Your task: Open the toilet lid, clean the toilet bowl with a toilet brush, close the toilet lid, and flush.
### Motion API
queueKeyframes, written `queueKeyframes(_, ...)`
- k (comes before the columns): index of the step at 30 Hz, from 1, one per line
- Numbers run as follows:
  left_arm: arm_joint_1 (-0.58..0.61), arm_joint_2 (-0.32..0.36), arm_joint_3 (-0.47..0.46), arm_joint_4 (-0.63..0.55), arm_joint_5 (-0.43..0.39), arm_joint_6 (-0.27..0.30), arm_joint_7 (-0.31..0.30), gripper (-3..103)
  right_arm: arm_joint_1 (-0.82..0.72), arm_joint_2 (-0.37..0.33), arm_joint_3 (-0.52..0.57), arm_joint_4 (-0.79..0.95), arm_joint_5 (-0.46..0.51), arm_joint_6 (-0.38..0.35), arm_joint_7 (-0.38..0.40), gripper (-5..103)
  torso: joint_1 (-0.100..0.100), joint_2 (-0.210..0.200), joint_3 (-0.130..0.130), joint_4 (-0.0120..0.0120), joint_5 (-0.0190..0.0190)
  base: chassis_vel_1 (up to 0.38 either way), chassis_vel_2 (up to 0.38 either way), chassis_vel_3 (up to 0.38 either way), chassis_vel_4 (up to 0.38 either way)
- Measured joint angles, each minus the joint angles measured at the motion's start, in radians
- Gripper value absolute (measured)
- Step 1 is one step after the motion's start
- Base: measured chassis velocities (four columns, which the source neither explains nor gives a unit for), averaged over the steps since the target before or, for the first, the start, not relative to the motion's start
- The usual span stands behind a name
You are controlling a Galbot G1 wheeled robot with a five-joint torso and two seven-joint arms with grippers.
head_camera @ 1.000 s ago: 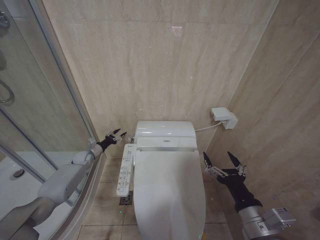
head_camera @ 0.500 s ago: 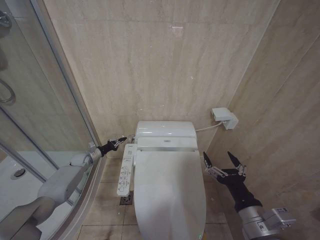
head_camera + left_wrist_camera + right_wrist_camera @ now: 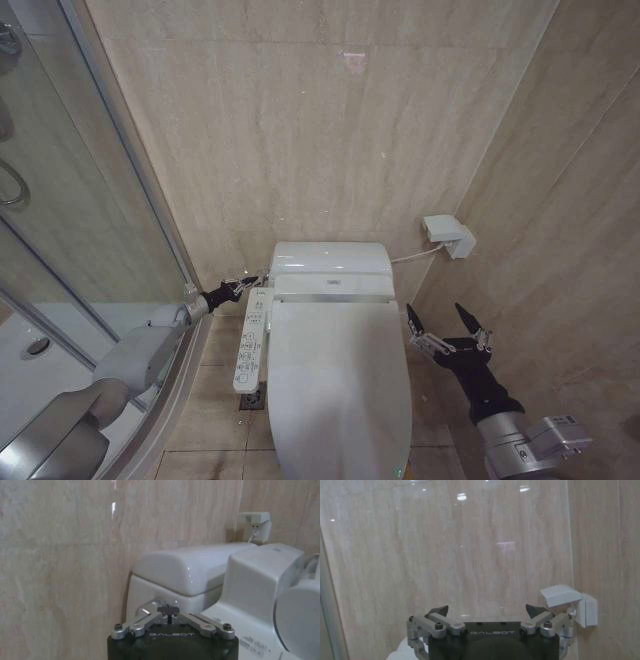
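**Left pincer at the tank's side, toilet lid down**

Head view: the toilet lid [image 3: 340, 385] lies shut over the toilet, a smooth white oval running from the tank [image 3: 330, 268] toward the camera. A white control panel [image 3: 251, 340] with rows of buttons sits along the toilet's left side. The left arm reaches in from the lower left, past the glass shower screen [image 3: 70, 230], and its left pincer [image 3: 252, 283] sits at the left end of the tank, just above the rear of the control panel — its fingers drawn together to a point. The right arm rises from the lower right corner; the right pincer [image 3: 447, 322] hangs beside the right edge of the lid, apart from it, with its two fingers spread wide. A white wall box [image 3: 448, 236] is mounted on the tiled wall, with a cable running to the tank.

Left wrist view: the left pincer [image 3: 169, 610] has its tips closed together right at a chrome lever [image 3: 146, 609] on the tank's side wall; whether they touch it cannot be told. The tank [image 3: 195, 570] rises behind it, with the wall box [image 3: 255, 521] beyond.

Right wrist view: the right pincer [image 3: 487, 611] faces the beige tiled wall with its fingers wide apart and nothing between them — the wall box [image 3: 570, 603] sits just beside one finger.
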Motion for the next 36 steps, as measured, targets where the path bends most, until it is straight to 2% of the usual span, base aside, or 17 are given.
queueKeyframes(15, 0.005, -0.023, -0.03, 0.067, 0.025, -0.01, 0.023, 0, 0.0, 0.0, 0.0, 0.0, 0.0, 0.0, 0.0, 100, 0.0, 0.0, 0.0, -0.0001, -0.0001, 0.0, 0.0, 0.0, 0.0)
queueKeyframes(36, -0.038, -0.09, -0.047, 0.171, 0.055, -0.013, 0.028, 0, 0.0, 0.0, 0.0, 0.0, 0.0, 0.0, 0.0, 100, 0.0, 0.0, 0.0, -0.0003, 0.0001, 0.0, 0.0, 0.0, 0.0)
